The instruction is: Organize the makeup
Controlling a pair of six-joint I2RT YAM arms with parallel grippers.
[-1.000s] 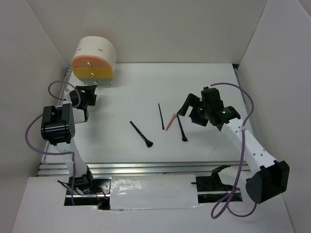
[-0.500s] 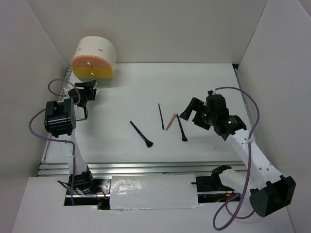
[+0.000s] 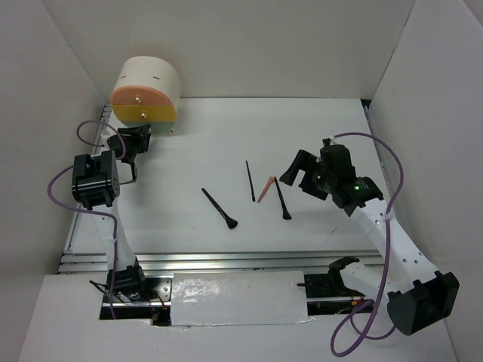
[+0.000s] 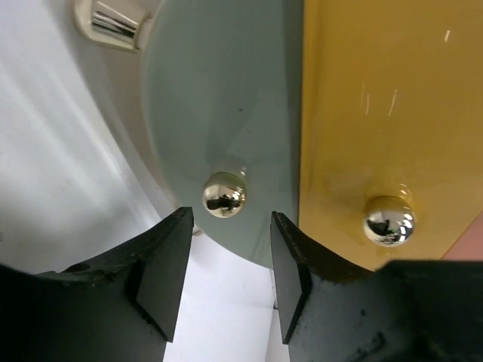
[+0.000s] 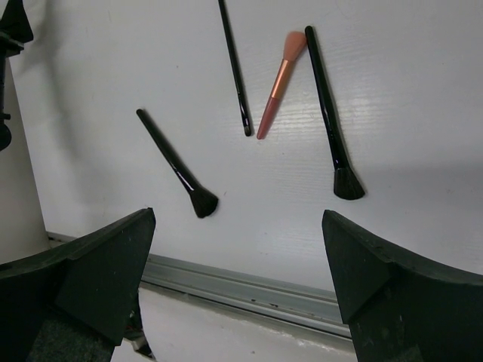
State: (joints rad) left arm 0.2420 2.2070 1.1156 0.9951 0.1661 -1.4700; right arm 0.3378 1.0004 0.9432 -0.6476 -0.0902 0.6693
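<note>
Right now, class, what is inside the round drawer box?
The box is shut: only its coloured drawer fronts and shiny knobs show. Whatever is inside is hidden.

A round cream box (image 3: 151,79) stood at the far left corner of the white table (image 3: 226,136). Each of its coloured drawer fronts (image 4: 377,113) carried a small shiny knob (image 4: 224,194).

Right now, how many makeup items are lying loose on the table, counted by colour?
Black: 3 (left black brush, thin black stick, right black brush)
Pink: 1 (pink brush)
Total: 4
</note>
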